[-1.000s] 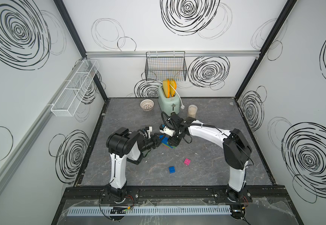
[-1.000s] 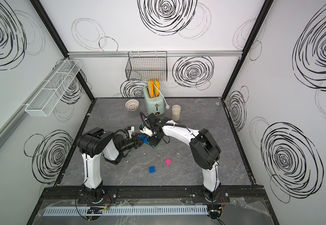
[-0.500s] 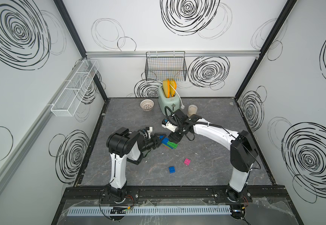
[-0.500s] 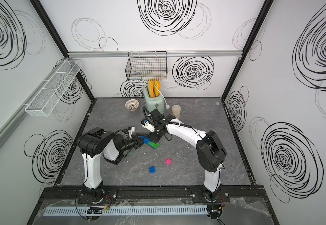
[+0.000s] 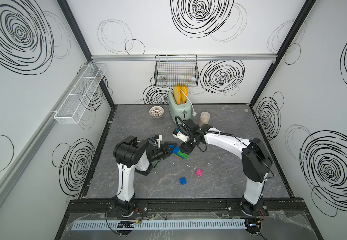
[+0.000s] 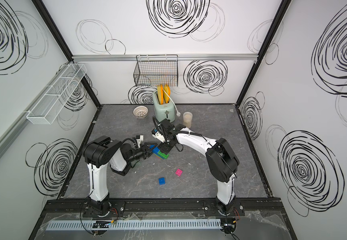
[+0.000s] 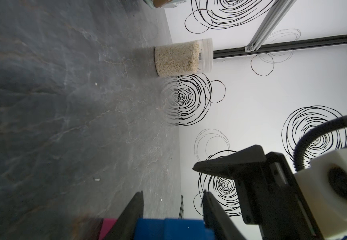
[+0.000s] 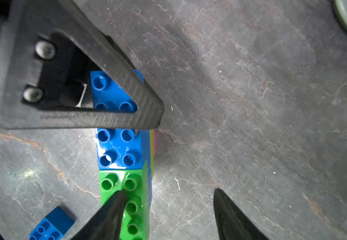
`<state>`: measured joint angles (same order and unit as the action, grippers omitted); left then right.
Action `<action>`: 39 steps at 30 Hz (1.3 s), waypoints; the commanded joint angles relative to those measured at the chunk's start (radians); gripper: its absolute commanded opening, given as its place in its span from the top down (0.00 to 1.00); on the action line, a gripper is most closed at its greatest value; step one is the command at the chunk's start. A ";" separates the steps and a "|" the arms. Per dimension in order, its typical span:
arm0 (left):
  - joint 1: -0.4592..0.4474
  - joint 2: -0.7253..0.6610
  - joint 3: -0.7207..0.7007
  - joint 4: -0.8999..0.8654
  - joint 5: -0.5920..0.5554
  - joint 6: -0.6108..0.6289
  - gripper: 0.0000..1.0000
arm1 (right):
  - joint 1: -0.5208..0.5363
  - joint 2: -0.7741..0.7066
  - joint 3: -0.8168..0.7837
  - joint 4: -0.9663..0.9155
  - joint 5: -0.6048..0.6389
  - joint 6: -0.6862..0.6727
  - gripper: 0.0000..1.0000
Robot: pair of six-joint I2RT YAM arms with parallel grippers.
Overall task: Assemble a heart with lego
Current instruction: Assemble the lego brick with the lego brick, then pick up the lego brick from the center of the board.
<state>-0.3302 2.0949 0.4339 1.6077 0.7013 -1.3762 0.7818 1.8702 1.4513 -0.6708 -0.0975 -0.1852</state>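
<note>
Two hands meet at heart point(image 5: 177, 153), mid surface point(image 5: 220, 185). Left hand point(image 5: 171, 150) clamped on its blue end; right hand point(image 5: 186, 150) jaws apart over green brick point(image 8: 110, 182). Loose blue brick point(image 5: 182, 180), pink brick point(image 5: 199, 172) lie well apart, nearer front.

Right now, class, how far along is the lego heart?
Done: blue, green, lime and pink bricks are joined into a partial heart. In hand: the left gripper is shut on its blue end; the right gripper hangs open over the green end. Left: a loose blue brick and pink brick lie apart on the table, not yet attached.
</note>
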 commanded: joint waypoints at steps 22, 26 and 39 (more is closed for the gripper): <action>0.025 -0.012 -0.010 0.207 0.007 -0.012 0.51 | 0.136 -0.425 -0.574 0.092 -0.038 0.428 0.18; 0.026 -0.018 -0.014 0.207 0.007 -0.012 0.51 | 0.129 -0.395 -0.577 0.064 0.004 0.466 0.17; 0.028 -0.013 -0.016 0.207 0.012 -0.014 0.51 | 0.125 -0.314 -0.586 0.117 0.047 0.451 0.34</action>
<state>-0.3122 2.0933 0.4301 1.6062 0.7029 -1.3815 0.9112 1.5475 0.8711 -0.5659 -0.0692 0.2611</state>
